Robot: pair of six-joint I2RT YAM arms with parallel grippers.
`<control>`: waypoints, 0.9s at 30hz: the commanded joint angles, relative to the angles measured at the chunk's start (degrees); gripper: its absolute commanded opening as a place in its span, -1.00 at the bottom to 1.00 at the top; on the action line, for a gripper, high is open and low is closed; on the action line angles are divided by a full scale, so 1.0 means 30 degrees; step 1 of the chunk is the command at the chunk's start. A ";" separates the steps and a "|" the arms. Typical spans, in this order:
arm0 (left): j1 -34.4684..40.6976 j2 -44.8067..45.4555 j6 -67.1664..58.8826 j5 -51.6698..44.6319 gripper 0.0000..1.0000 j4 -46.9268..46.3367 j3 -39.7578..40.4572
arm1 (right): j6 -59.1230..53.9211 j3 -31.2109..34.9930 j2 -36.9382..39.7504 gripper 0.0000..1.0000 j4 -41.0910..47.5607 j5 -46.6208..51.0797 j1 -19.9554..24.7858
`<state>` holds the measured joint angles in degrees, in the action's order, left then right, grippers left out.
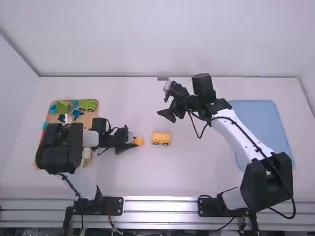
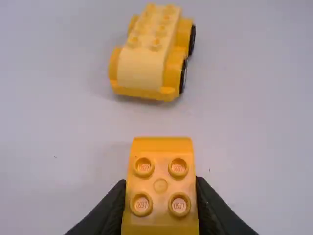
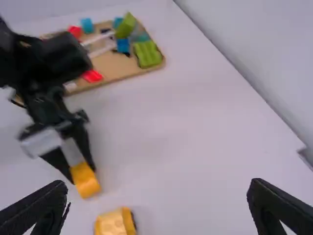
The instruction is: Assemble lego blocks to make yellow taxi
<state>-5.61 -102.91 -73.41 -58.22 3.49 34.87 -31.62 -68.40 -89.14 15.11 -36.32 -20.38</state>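
1. Just to the left of the yellow car base (image 1: pixel 161 138), the left gripper (image 1: pixel 134 141) is pinching a yellow block (image 1: pixel 140 141) between its two fingers, near the white table (image 1: pixel 162 179).
2. In the left wrist view, the block's four round studs face the camera, and its smooth, curved end points towards the car base. The two are near each other but apart, with a strip of bare table between them.
3. The car base itself stands upright on its black wheels, studs on top, and no gripper is touching it.
4. Beyond the car base, as the high view shows, the right gripper (image 1: pixel 165 105) hangs above the table. Its fingers are spread wide and hold nothing; in the right wrist view they sit well apart, with the car base and the other gripper farther off between them.
5. Well to the left of the car base lies a wooden tray (image 1: pixel 96 114), partly hidden under the left arm (image 1: pixel 61 147). On it are a green car base (image 1: pixel 88 104), a green slanted block (image 1: pixel 62 107), some blue pieces (image 1: pixel 76 113) and red pieces (image 3: pixel 92 76).
6. Well to the right of the yellow car base, a flat blue mat (image 1: pixel 258 120) lies on the table, with the right arm (image 1: pixel 238 130) crossing above part of it.
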 commanded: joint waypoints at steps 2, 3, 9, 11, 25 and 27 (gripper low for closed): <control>0.0415 0.2171 0.0685 -0.0940 -0.67 -0.1435 0.1137 | -0.1056 -0.0568 0.0393 0.96 0.1821 0.2091 0.0656; 0.0452 0.2237 0.0692 -0.0925 -0.67 -0.1486 0.1158 | -0.1428 -0.0568 0.0393 0.96 0.2186 0.1865 0.0729; 0.2120 0.3257 0.0692 -0.0699 -0.69 -0.2586 0.1960 | -0.9996 0.1581 0.0335 0.96 0.5799 -0.4852 0.2397; 0.2616 0.3257 0.0685 -0.0699 -0.68 -0.2506 0.2047 | -1.0601 0.2958 0.0175 0.96 0.4408 -0.5807 0.2783; 0.4597 0.3257 0.3701 0.0714 -0.67 -0.0758 0.2535 | -0.3927 1.1285 -0.4065 0.96 -1.4010 -0.6878 0.1989; 0.4721 0.3257 0.3687 0.0729 -0.67 -0.0699 0.2535 | -0.4503 1.1285 -0.4699 0.96 -1.4032 -0.6900 0.1872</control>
<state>8.16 -93.93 -64.77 -55.37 1.39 41.69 -45.56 -34.89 -101.25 -26.72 -55.68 -14.48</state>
